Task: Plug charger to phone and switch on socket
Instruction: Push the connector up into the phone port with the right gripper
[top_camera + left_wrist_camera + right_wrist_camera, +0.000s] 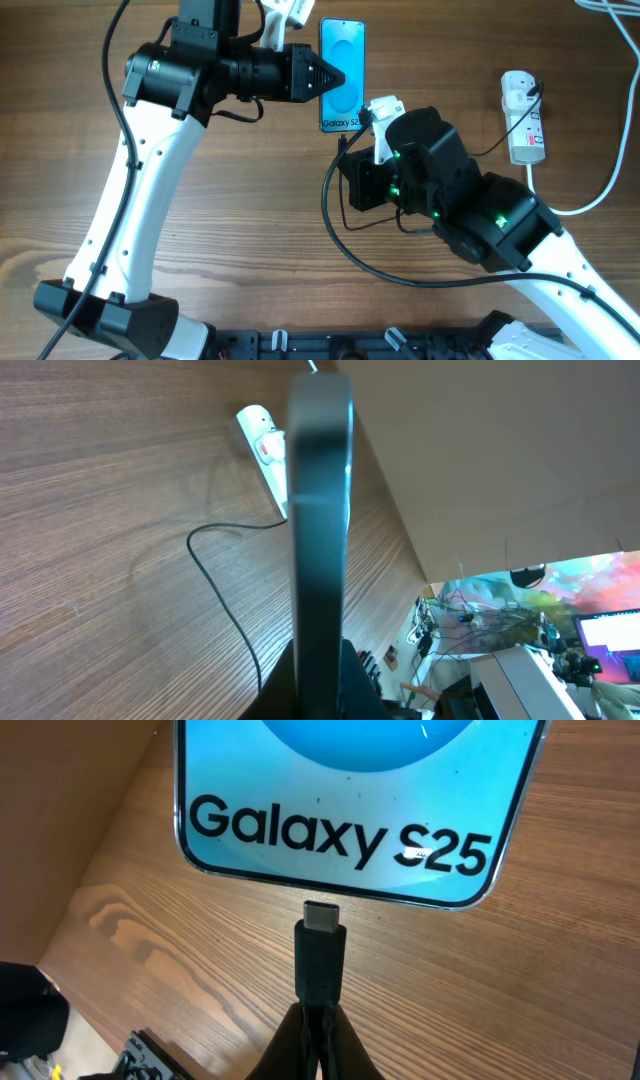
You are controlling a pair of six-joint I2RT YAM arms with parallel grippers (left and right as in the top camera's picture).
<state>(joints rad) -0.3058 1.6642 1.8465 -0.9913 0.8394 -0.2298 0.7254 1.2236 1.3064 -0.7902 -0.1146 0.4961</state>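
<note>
My left gripper [337,78] is shut on the phone [343,60], gripping its long side and holding it off the table. In the left wrist view the phone [320,510] shows edge-on between my fingers [358,685]. The right gripper [320,1012] is shut on the charger's plug [320,958]. The metal tip points at the phone's [360,810] bottom edge, under the "Galaxy S25" band, and sits just outside it. From above, the right gripper [352,145] sits right below the phone. The thin black charger cable [225,600] trails across the table toward the white socket [524,118].
A thick white lead [610,170] curves from the socket [265,445] along the right edge. A thick black robot cable [345,245] loops through the air and over the right arm. Both arm bases stand at the front edge.
</note>
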